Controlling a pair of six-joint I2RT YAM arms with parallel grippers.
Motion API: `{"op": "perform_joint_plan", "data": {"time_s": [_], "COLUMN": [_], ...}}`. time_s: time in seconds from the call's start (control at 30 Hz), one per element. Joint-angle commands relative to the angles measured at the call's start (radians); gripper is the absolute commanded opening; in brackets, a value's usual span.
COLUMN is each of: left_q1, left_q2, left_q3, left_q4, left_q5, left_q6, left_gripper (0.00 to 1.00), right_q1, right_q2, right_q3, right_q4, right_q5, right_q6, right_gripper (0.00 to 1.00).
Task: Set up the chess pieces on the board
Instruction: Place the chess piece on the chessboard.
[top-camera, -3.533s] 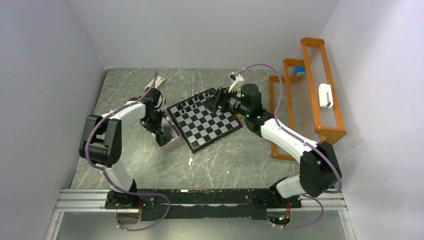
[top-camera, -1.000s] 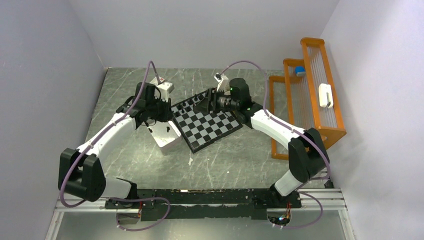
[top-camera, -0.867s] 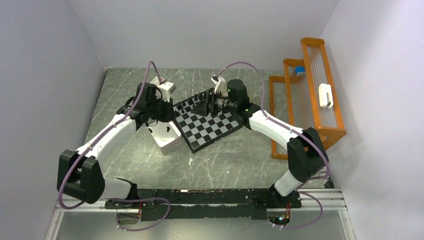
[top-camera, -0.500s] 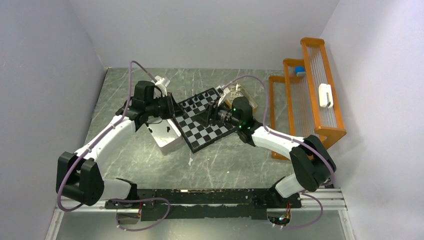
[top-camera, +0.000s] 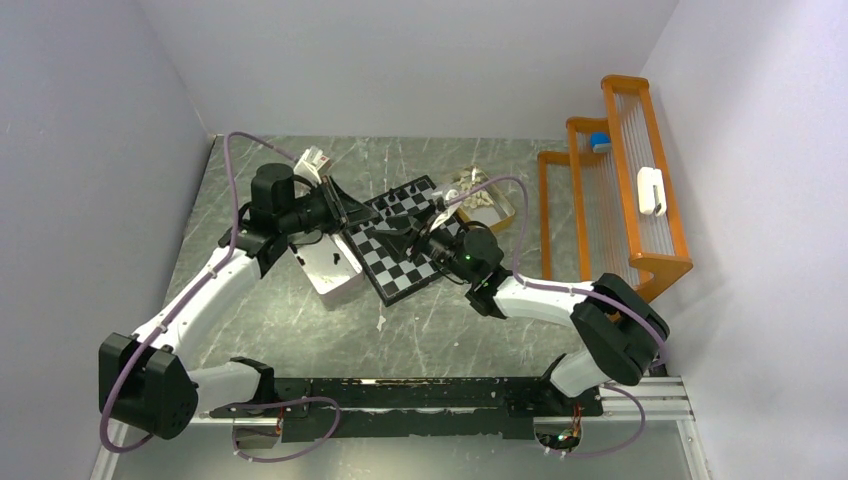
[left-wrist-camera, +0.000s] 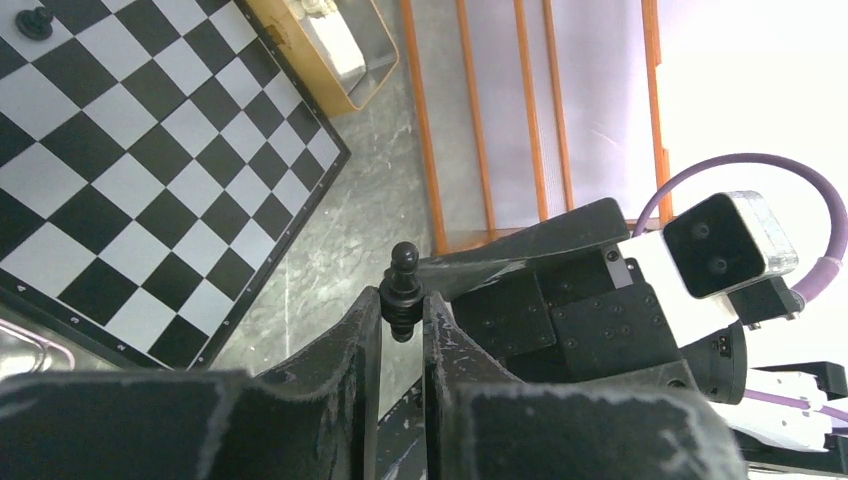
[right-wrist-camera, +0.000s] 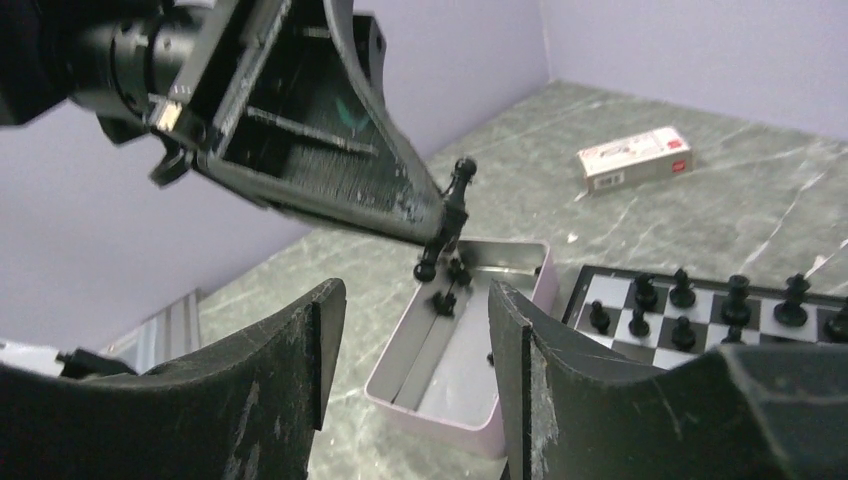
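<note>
My left gripper (left-wrist-camera: 403, 300) is shut on a small black chess piece (left-wrist-camera: 403, 290), whose knob sticks out past the fingertips. In the top view the left gripper (top-camera: 352, 215) hovers at the board's left corner. My right gripper (top-camera: 415, 238) faces it over the board (top-camera: 385, 272), open with nothing between its fingers. In the right wrist view the held piece (right-wrist-camera: 455, 205) hangs just beyond my open right gripper (right-wrist-camera: 415, 290). Several black pieces (right-wrist-camera: 735, 295) stand in two rows on the board (right-wrist-camera: 610, 290). Loose black ones (right-wrist-camera: 445, 270) lie in the white box (right-wrist-camera: 430, 410).
The white box (top-camera: 325, 268) sits against the board's left side. A tan tray (top-camera: 490, 200) with cream-white pieces lies behind the board. An orange rack (top-camera: 610, 190) stands at the right. A small red-and-white carton (right-wrist-camera: 635, 158) lies on the table beyond the box.
My left gripper has lifted away from the white box to the board's left corner with the piece. My right gripper has swung from the board's far side towards the near side, now facing the left one.
</note>
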Motion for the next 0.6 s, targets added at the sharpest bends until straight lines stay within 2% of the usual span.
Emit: {"op": "perform_joint_plan", "data": {"time_s": [0.0, 0.27, 0.57], "left_q1": [-0.005, -0.005, -0.005], "left_q2": [-0.022, -0.037, -0.061], "left_q3": [-0.023, -0.05, -0.102], "left_q4": [0.071, 0.123, 0.175], "left_q5": [0.046, 0.055, 0.051], "left_q6": [-0.074, -0.113, -0.163], "left_gripper": [0.09, 0.09, 0.09], "right_q1": [0.013, 0.031, 0.036], "right_q2": [-0.01, 0.027, 0.045], "right_q3": [-0.004, 0.025, 0.029], "right_q4": [0.12, 0.089, 0.138], "right_q5": [0.092, 0.131, 0.163], "right_q6": [-0.018, -0.018, -0.008], "right_gripper": [0.58, 0.53, 0.34]}}
